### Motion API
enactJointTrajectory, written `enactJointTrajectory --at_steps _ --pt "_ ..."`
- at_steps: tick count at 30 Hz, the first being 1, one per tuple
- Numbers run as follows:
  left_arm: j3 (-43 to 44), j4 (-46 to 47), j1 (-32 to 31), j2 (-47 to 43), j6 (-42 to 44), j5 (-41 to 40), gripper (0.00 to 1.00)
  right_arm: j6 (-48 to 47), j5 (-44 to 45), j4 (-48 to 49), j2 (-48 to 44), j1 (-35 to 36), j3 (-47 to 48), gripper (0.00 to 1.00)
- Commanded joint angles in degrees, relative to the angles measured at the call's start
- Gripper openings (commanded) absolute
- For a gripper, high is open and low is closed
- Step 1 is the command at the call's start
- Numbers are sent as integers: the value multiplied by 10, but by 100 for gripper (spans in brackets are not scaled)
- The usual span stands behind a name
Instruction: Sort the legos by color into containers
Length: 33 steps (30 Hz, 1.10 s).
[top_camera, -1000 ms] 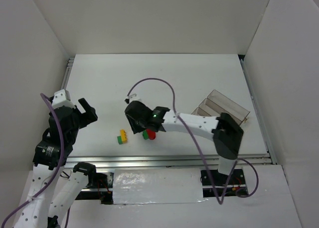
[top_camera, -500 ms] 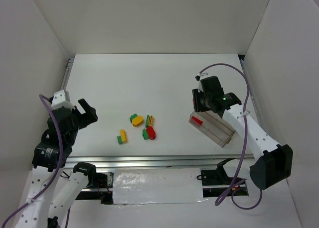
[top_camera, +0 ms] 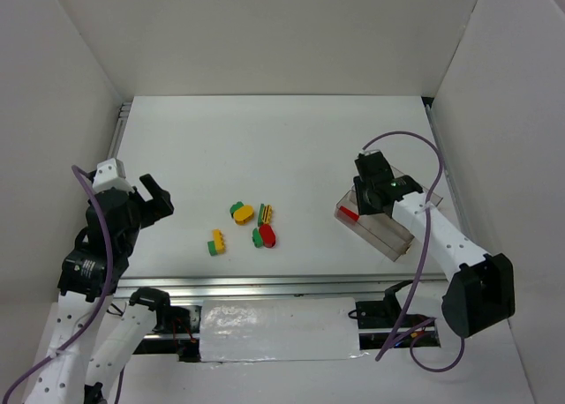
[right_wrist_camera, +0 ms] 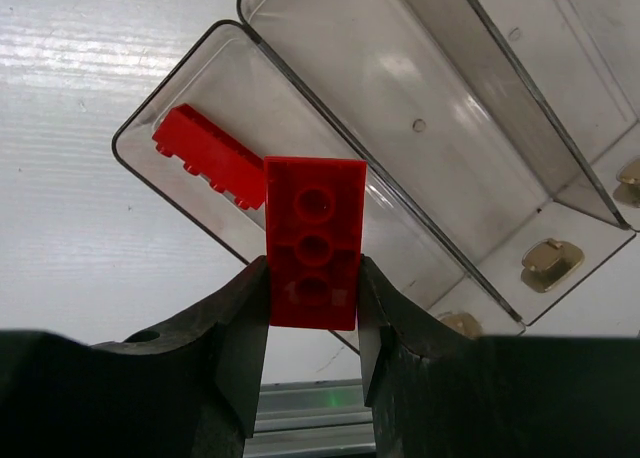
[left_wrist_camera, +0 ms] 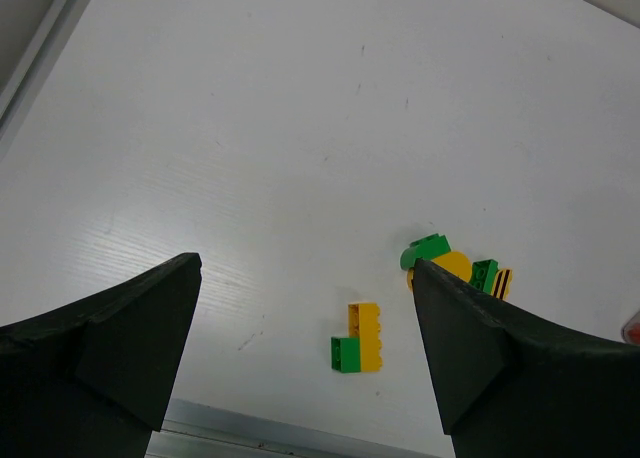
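My right gripper (right_wrist_camera: 312, 278) is shut on a flat red lego (right_wrist_camera: 313, 240) and holds it above the near compartment of the clear three-compartment tray (right_wrist_camera: 520, 88). Another red lego (right_wrist_camera: 208, 154) lies in that compartment's end, also seen from the top (top_camera: 350, 215). In the top view the right gripper (top_camera: 375, 197) is over the tray (top_camera: 393, 238). Loose legos lie mid-table: a yellow-and-green one (top_camera: 216, 242) (left_wrist_camera: 359, 339), a green-and-yellow round one (top_camera: 240, 213) (left_wrist_camera: 432, 258), a striped one (top_camera: 265, 213) and a red-and-green one (top_camera: 264, 236). My left gripper (top_camera: 146, 197) (left_wrist_camera: 305, 278) is open and empty, left of them.
White walls enclose the table on three sides. A metal rail (top_camera: 300, 285) runs along the near edge. The tray's two farther compartments (right_wrist_camera: 560, 38) hold no legos that I can see.
My right gripper has gone from the lego pile to the tray, then shifted slightly right and nearer over it. The left arm has not moved.
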Motion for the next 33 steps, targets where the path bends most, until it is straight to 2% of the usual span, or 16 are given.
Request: enactJointTrajectory --at_steps 1,3,5,8,10,11,13,16,20,22,25,28,33 --pt "4 21 -3 -3 6 -4 100 12 34 10 -15 -1 9 16" --pt "4 21 -3 -5 6 -4 100 15 30 9 -2 -2 11 19" --pt "3 22 -3 -4 6 -4 100 17 31 7 8 -1 13 32" --pt "3 21 -3 -3 7 -2 100 16 24 4 26 -1 17 36" --pt "3 21 -3 -1 8 -1 100 17 23 8 27 -1 17 44" --pt "3 23 -3 -1 8 -1 99 18 24 8 27 -1 16 56" --pt "3 23 -3 -1 8 0 100 18 21 8 26 -2 19 61" --pt "3 23 -3 -1 9 1 100 19 23 10 23 -2 19 77" --pt "3 24 -3 -1 9 2 99 23 16 11 5 -2 27 86" --pt "3 24 -3 -1 9 1 99 29 -21 28 -19 1 30 100" --pt "3 23 -3 -2 9 0 100 59 -74 68 -78 33 20 100" --pt "4 21 -3 2 6 -6 99 132 -39 102 -112 91 12 100" --pt "6 19 -2 11 4 -11 99 232 -42 121 -50 219 49 100"
